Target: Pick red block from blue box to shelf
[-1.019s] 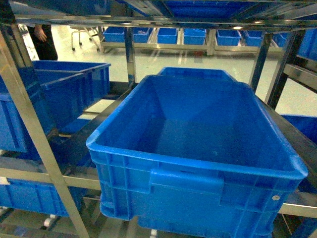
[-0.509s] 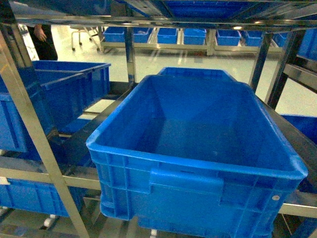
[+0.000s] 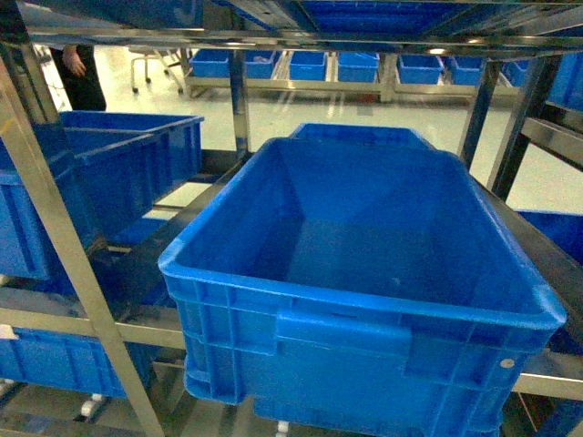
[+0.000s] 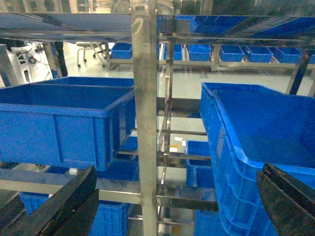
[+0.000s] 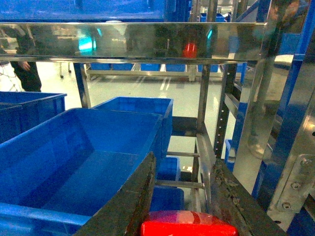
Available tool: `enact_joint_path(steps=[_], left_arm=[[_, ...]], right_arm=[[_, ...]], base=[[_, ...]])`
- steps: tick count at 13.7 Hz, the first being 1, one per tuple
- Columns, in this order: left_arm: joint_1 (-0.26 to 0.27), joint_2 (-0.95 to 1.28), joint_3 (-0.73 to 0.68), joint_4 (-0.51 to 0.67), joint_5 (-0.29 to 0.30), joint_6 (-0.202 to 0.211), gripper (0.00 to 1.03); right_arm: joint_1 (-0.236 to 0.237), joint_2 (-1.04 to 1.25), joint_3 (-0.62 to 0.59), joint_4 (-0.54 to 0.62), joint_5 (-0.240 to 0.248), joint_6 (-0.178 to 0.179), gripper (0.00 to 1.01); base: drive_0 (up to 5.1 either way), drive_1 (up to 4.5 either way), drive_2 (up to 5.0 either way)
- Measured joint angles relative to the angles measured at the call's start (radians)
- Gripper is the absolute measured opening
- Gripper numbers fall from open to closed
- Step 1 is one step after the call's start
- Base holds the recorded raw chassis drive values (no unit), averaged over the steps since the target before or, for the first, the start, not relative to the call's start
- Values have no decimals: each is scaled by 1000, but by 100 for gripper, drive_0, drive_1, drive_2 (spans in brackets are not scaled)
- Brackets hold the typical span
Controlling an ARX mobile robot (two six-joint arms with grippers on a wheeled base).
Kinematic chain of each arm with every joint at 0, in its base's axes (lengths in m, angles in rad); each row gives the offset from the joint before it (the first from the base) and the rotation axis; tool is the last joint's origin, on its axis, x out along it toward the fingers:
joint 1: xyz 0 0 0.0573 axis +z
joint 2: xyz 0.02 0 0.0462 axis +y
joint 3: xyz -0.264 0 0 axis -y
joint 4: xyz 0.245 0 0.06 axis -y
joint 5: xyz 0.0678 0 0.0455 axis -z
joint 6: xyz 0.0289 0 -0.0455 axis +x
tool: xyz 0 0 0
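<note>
The red block (image 5: 188, 223) shows only in the right wrist view, clamped between the two dark fingers of my right gripper (image 5: 183, 161), which is shut on it. The gripper is level with a tier of the steel shelf (image 5: 133, 42), just right of a big dark blue crate (image 5: 74, 157). My left gripper (image 4: 178, 169) is open and holds nothing, facing a shelf upright (image 4: 145, 98). The blue box is in view. Neither gripper appears in the head view, where the shelf (image 3: 239, 91) fills the frame.
A large dark blue ribbed crate (image 3: 364, 255) sits on the shelf tier straight ahead, its inside bare. More dark blue crates (image 3: 100, 182) stand to the left and on lower tiers. A person (image 3: 77, 77) stands at the far left.
</note>
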Motion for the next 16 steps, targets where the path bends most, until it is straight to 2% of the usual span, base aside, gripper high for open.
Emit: enact_joint_path(steps=[16], left_arm=[[0,0,0,0,0,0,98]], right_arm=[[0,0,0,-7,-2,0,28]], base=[[0,0,0]])
